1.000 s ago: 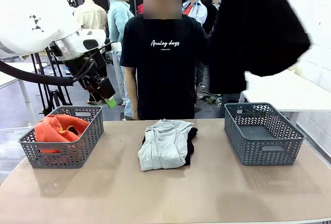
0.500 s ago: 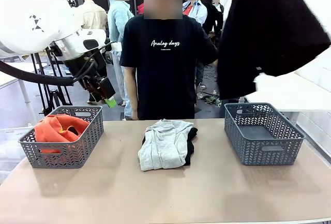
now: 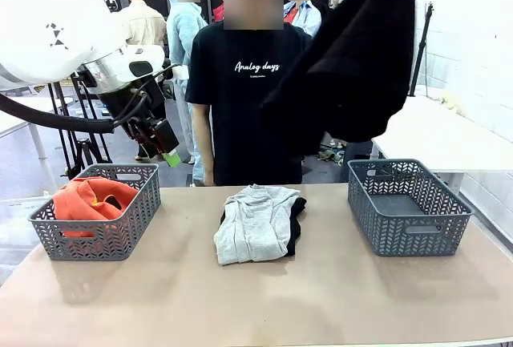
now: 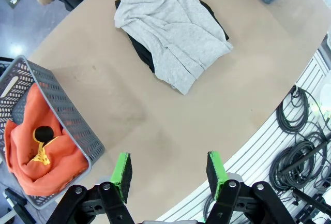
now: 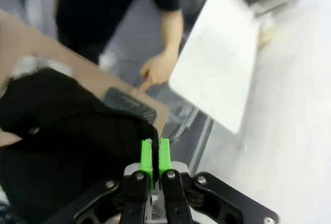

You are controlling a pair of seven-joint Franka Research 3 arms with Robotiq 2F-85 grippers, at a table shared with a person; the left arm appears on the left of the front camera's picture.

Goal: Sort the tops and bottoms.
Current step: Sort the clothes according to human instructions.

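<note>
Above right basket (image 3: 421,231) | black bottoms (image 3: 361,58) are held by right gripper (image 5: 154,154), jaws pinched shut | left gripper (image 4: 168,168) spread wide, empty | lowering into basket judged next

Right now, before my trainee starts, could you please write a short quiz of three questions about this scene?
1. True or false: the orange top lies in the left basket.
2. What lies under the grey top? A) a folded black garment B) a basket C) a towel
3. Which gripper stands open?
Key: 1 true; 2 A; 3 the left gripper.
</note>
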